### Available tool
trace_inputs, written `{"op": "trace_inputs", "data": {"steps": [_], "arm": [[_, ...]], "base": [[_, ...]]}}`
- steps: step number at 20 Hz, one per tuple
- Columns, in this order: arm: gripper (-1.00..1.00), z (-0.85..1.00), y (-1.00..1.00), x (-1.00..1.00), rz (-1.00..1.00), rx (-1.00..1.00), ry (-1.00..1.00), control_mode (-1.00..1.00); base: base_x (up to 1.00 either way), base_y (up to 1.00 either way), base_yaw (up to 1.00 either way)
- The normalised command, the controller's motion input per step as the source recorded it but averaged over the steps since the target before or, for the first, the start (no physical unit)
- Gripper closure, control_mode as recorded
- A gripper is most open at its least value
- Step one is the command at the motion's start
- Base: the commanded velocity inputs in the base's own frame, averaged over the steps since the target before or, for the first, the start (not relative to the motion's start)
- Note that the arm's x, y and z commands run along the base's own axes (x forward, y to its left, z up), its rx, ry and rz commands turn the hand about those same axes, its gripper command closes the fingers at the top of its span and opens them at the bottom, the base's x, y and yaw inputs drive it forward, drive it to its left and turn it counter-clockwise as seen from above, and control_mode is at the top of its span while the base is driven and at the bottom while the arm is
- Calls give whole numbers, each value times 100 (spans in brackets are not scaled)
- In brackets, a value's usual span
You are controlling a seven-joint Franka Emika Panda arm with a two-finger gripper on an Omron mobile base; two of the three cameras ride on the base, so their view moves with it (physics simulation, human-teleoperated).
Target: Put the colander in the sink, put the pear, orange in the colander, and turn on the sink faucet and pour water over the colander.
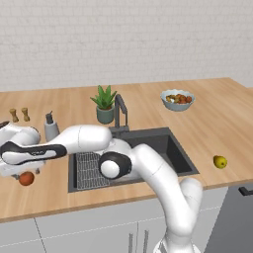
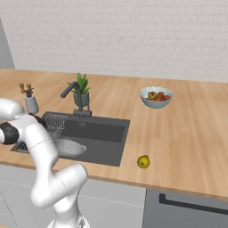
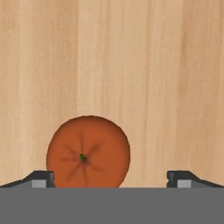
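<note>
Colander (image 2: 67,147) in sink (image 2: 100,133); orange (image 3: 88,152) and pear (image 2: 143,161) on counter

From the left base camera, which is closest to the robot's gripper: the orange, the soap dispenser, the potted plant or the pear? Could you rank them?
1. The orange, right under the gripper, left of the sink.
2. The soap dispenser, behind it.
3. The potted plant, beside the faucet.
4. The pear, far right on the counter.

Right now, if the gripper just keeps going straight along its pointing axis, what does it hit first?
Most likely the orange: the gripper is open and the fruit sits off-centre between the fingers, nearer one of them. Past it lies the wooden counter. Depth is unclear.
</note>
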Motion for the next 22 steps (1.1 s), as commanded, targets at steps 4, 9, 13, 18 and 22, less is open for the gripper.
{"op": "trace_inputs", "data": {"steps": [4, 9, 13, 18, 22], "arm": [[-100, -39, -12, 0, 0, 9, -9, -100], [-100, -40, -11, 0, 0, 8, -7, -100], [-100, -39, -8, 0, 0, 8, -5, -100], [-100, -33, -3, 2, 1, 6, -5, -100], [-100, -26, 0, 19, 1, 5, -6, -100]], "base": [[0, 0, 0], [0, 0, 0], [0, 0, 0], [0, 0, 0], [0, 0, 0]]}}
